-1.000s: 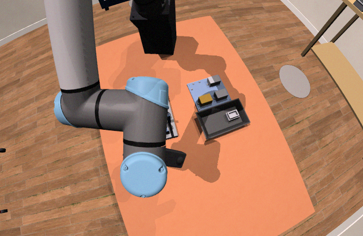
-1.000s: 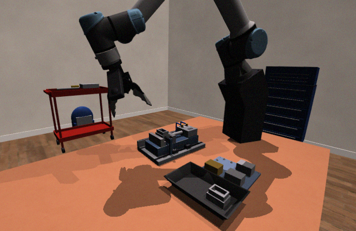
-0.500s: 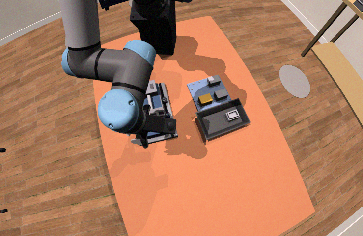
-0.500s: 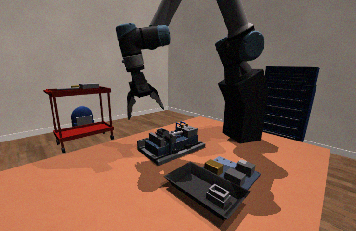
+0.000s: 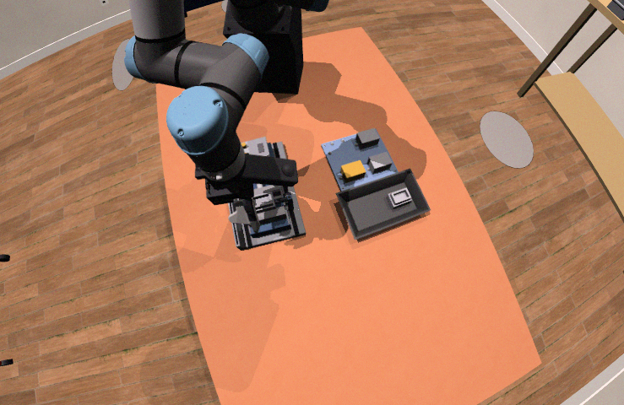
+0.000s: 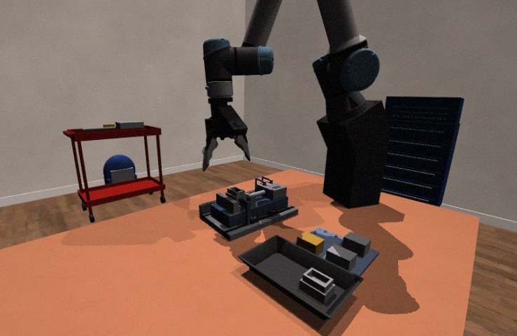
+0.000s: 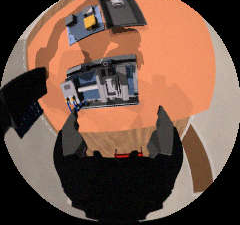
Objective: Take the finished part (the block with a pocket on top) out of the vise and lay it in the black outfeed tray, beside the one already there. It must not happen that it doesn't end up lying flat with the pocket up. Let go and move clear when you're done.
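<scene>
The finished part (image 6: 235, 193), a grey block with a pocket on top, sits clamped in the blue-grey vise (image 6: 248, 206) on the orange mat. My gripper (image 6: 226, 159) hangs open and empty well above the vise, fingers pointing down. In the top view the wrist covers part of the vise (image 5: 267, 210). In the wrist view the vise (image 7: 102, 82) lies ahead of the two spread fingers. The black outfeed tray (image 6: 300, 273) lies to the right of the vise with one pocketed part (image 6: 316, 283) in its near end; the rest of the tray floor is bare.
A blue plate (image 6: 339, 244) behind the tray carries a yellow block (image 6: 310, 241) and two grey blocks. The robot's black pedestal (image 6: 354, 154) and a blue rack (image 6: 421, 146) stand at the back. A red cart (image 6: 116, 158) stands off the mat at the left.
</scene>
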`<state>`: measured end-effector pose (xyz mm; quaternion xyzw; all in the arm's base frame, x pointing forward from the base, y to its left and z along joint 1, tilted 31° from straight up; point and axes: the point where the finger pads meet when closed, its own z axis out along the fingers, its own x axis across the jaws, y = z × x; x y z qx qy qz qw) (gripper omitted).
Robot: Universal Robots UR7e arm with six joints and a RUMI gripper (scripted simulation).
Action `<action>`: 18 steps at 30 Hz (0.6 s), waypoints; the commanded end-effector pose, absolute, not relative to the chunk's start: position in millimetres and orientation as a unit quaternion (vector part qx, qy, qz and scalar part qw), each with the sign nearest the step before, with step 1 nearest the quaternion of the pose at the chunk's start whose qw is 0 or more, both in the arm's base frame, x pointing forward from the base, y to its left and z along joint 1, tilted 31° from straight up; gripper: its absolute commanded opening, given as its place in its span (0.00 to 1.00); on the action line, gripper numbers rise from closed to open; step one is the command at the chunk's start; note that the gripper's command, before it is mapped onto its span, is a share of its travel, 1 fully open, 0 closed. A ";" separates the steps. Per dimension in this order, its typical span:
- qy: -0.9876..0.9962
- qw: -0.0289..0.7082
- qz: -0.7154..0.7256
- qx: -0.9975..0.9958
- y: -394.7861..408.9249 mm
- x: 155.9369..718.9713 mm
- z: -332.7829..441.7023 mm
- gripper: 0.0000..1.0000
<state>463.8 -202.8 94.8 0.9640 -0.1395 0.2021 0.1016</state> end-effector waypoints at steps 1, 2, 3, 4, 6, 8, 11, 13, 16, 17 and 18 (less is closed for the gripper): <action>-0.114 0.106 0.220 0.963 -198.5 454.9 90.4 1.00; -0.110 0.107 0.223 0.963 -197.6 453.4 89.6 1.00; -0.106 0.108 0.225 0.963 -196.8 452.0 88.9 1.00; -0.106 0.108 0.225 0.963 -196.8 452.0 88.9 1.00; -0.102 0.110 0.227 0.962 -196.0 450.7 88.3 1.00; -0.096 0.111 0.230 0.962 -194.7 448.5 87.3 1.00; -0.090 0.113 0.234 0.962 -193.1 446.1 86.1 1.00; -0.087 0.114 0.235 0.961 -192.4 445.0 85.7 1.00; -0.084 0.115 0.236 0.961 -191.8 444.0 85.2 1.00; -0.083 0.115 0.237 0.961 -191.7 443.8 85.1 1.00; -0.083 0.116 0.237 0.961 -191.6 443.7 85.1 1.00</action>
